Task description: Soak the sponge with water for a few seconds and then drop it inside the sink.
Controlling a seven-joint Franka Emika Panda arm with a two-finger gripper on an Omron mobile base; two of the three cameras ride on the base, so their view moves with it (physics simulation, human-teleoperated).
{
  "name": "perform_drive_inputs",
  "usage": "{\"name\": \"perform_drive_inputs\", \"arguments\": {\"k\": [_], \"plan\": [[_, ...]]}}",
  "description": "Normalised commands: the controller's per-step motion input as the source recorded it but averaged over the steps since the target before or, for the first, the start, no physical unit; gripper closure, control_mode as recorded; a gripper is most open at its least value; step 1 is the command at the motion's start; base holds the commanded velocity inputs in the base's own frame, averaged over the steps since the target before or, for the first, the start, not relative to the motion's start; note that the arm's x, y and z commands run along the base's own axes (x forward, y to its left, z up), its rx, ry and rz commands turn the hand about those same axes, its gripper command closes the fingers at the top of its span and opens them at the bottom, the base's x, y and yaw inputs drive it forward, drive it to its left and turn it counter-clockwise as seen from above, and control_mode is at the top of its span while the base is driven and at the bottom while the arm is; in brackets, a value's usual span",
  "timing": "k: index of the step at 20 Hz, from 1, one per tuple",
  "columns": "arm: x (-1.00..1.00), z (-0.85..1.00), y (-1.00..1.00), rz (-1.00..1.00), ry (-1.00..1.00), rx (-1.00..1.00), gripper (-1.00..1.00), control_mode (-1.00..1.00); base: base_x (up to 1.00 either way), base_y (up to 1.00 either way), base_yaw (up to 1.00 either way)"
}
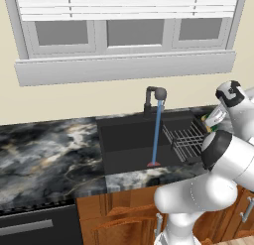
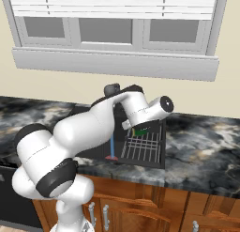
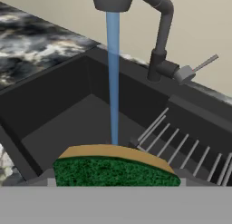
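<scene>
**Sponge held beside the stream, not yet under it**

Near the middle of the left base view, the water [image 1: 156, 135] is seen falling from the faucet [image 1: 155, 97] into the sink [image 1: 124, 140]. Over the rack [image 1: 188, 140], at right, the sponge [image 1: 212, 121] is carried by the gripper [image 1: 214, 122], which is clamped on it. In the hand view the sponge [image 3: 115, 169] lies crosswise, its long axis level, with the stream just beyond its far edge. A short advance towards the stream is judged necessary.
</scene>
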Motion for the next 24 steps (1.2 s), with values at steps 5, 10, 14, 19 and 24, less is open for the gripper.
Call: {"name": "perform_drive_inputs", "arguments": {"k": [5,10,14,19,24], "plan": [[0.0,0.0,0.39,0.0,-0.23,0.0,1.0,-1.0,0.0,0.0,0.0],[0.0,0.01,0.41,0.01,-0.07,0.0,1.0,-1.0,0.0,0.0,0.0],[0.0,0.02,0.23,0.0,0.01,0.0,1.0,-1.0,0.0,0.0,0.0],[0.0,0.0,0.09,0.0,0.07,0.0,1.0,-1.0,0.0,0.0,0.0],[0.0,0.0,0.02,0.0,0.06,0.0,1.0,-1.0,0.0,0.0,0.0]]}}
